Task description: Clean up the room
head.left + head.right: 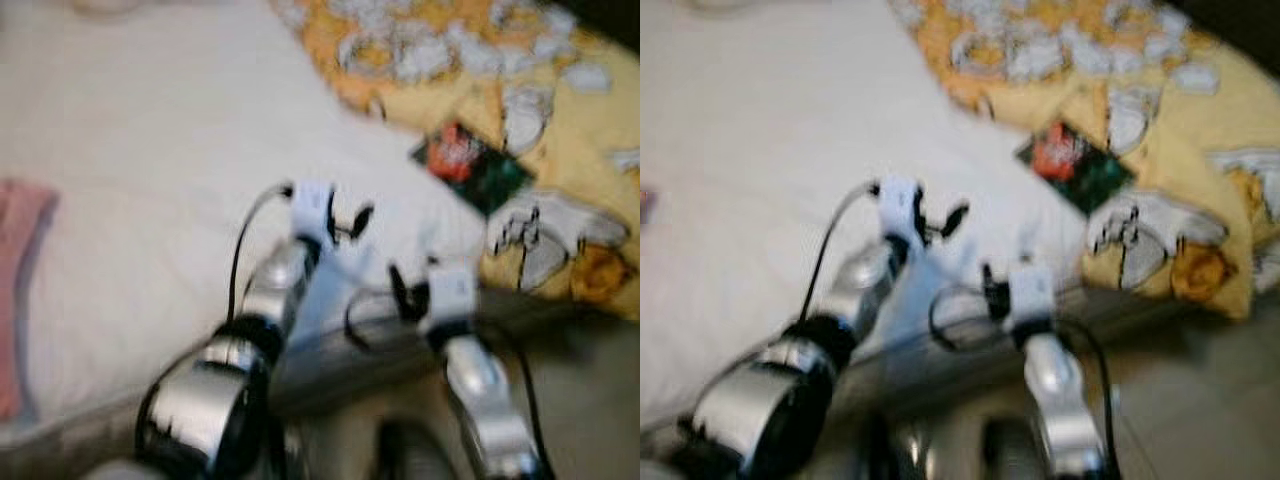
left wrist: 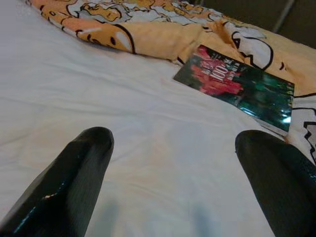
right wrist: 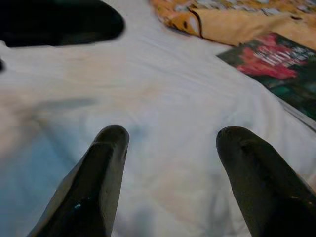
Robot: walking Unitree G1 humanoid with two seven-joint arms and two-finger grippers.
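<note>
With my left pincer [image 2: 173,163] and right pincer [image 3: 170,163] both spread wide and empty over the bed [image 1: 150,180], I should reach toward the book [image 2: 237,84], lying near ahead where sheet meets the yellow quilt [image 1: 560,130], and pinch its near edge; no containers here.

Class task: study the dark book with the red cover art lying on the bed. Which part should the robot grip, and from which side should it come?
The book lies flat, half on the white sheet, half on the yellow blanket. Probably best is the near corner over the sheet, approached low from the sheet side, where the open left gripper already faces it. One of the fingers would need to slide beneath, since flat covers offer no height.
</note>
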